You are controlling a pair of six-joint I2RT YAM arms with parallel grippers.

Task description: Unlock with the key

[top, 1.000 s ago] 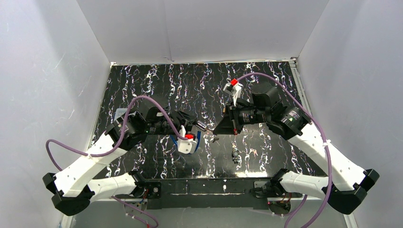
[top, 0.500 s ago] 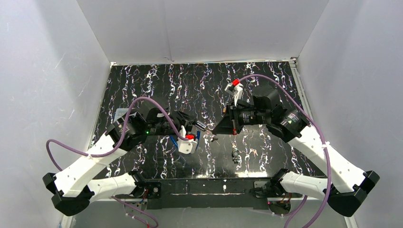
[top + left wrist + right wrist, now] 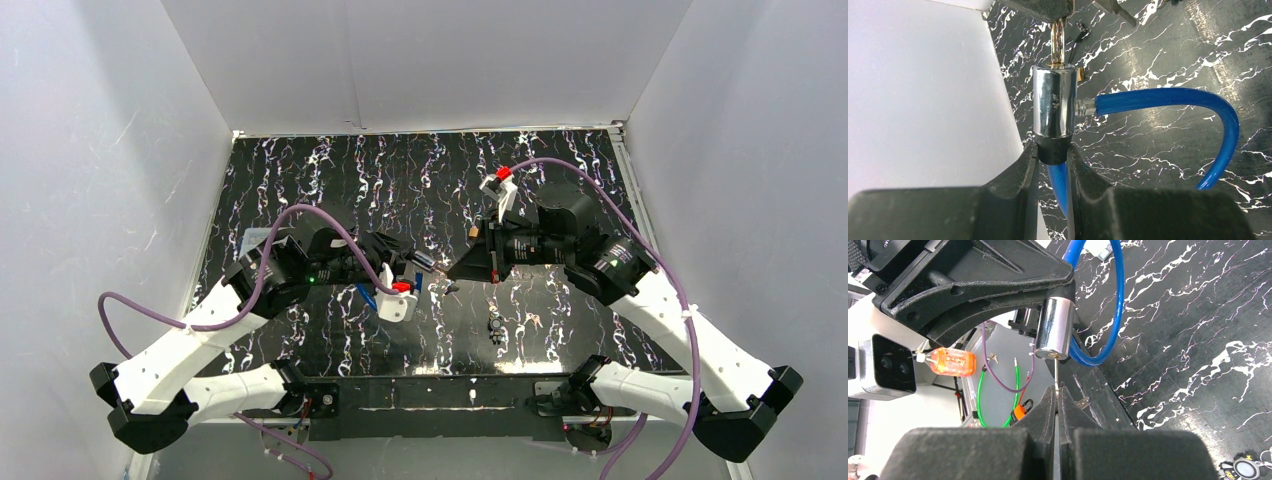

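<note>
As left hand (image 3: 1053, 154) grips lock (image 3: 1054, 100), key (image 3: 1058, 44) touching

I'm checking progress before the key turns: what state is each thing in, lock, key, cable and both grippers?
lock cylinder: held up by its black end.
key: blade in the lock cylinder's keyhole.
blue cable: looped, one end plugged into the cylinder's side.
left gripper: shut on the lock cylinder.
right gripper: shut on the key.

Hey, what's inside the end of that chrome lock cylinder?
A brass key, pinched by the right tool, enters the lock cylinder. Its tip is hidden inside, so depth is unclear.
</note>
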